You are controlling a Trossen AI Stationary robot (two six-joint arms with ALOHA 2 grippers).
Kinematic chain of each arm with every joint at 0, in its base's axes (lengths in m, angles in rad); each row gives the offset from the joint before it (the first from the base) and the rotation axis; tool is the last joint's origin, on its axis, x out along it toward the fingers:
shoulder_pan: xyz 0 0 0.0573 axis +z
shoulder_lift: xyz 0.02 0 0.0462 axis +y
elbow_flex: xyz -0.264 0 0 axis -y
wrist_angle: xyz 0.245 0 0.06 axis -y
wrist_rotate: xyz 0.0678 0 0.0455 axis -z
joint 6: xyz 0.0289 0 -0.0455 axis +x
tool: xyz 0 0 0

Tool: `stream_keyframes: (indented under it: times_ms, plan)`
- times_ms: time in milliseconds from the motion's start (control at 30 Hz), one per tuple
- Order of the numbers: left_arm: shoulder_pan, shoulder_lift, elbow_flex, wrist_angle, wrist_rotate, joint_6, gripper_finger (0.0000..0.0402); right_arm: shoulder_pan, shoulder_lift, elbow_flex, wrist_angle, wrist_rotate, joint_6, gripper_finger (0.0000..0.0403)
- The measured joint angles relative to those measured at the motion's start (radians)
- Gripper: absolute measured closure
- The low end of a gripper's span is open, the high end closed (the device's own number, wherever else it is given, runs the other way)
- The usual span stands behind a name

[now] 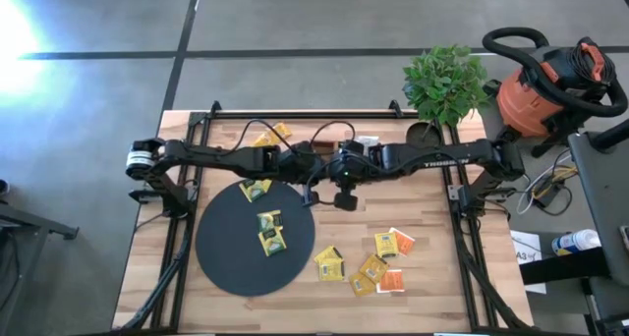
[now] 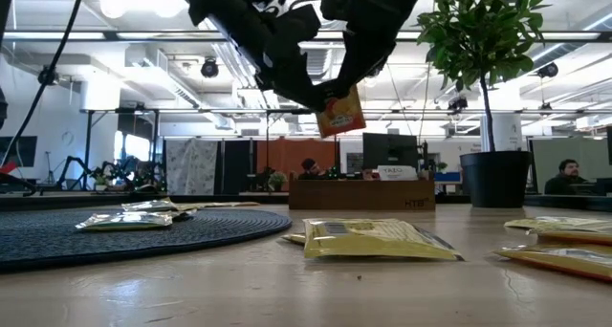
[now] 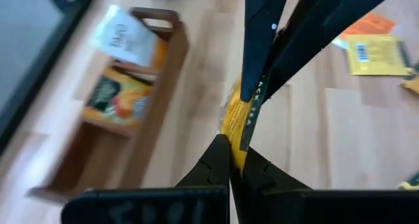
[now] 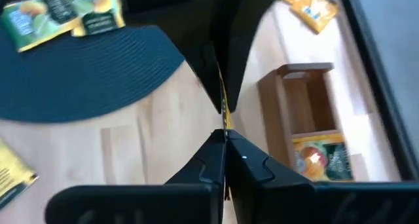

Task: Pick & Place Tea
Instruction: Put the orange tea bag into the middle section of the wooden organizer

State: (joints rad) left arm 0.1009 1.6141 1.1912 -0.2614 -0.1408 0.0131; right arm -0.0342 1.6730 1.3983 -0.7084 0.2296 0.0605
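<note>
A tea sachet hangs in the air above the middle of the worktop, pinched from opposite sides by both arms. The left fingers are pressed together on one edge, the right fingers on the other. Below lie the black disc with three sachets, loose sachets beside it, and the wooden tray holding more.
</note>
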Motion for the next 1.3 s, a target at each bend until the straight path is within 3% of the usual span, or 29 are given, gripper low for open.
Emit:
stream_keyframes:
  times_ms: [100, 233, 400, 567, 1000, 1133, 1300]
  plan:
    - [0.000, -0.025, 0.000, -0.035, -0.073, -0.020, 0.0401, -0.022, 0.000, 0.000, 0.005, 0.007, 0.000, 0.0394]
    - [0.001, -0.063, -0.002, -0.059, -0.097, -0.054, 0.0401, -0.064, -0.002, 0.000, 0.020, 0.004, 0.004, 0.0394]
    - [0.007, -0.088, -0.004, -0.034, -0.100, -0.041, 0.0401, -0.101, -0.004, 0.001, 0.029, -0.041, 0.002, 0.0394]
    - [0.016, -0.068, -0.026, 0.034, -0.052, -0.022, 0.0401, -0.098, -0.005, 0.001, 0.013, -0.051, 0.003, 0.0394]
    - [0.035, -0.039, -0.034, 0.070, -0.062, -0.017, 0.0401, -0.093, -0.016, 0.001, -0.020, -0.055, 0.007, 0.0392]
    - [0.035, -0.038, -0.034, 0.071, -0.060, -0.017, 0.0401, -0.084, -0.017, 0.001, -0.019, -0.059, -0.016, 0.0369]
    - [0.036, -0.038, -0.034, 0.079, -0.043, -0.017, 0.0401, -0.081, -0.017, 0.002, -0.019, -0.061, -0.038, 0.0309]
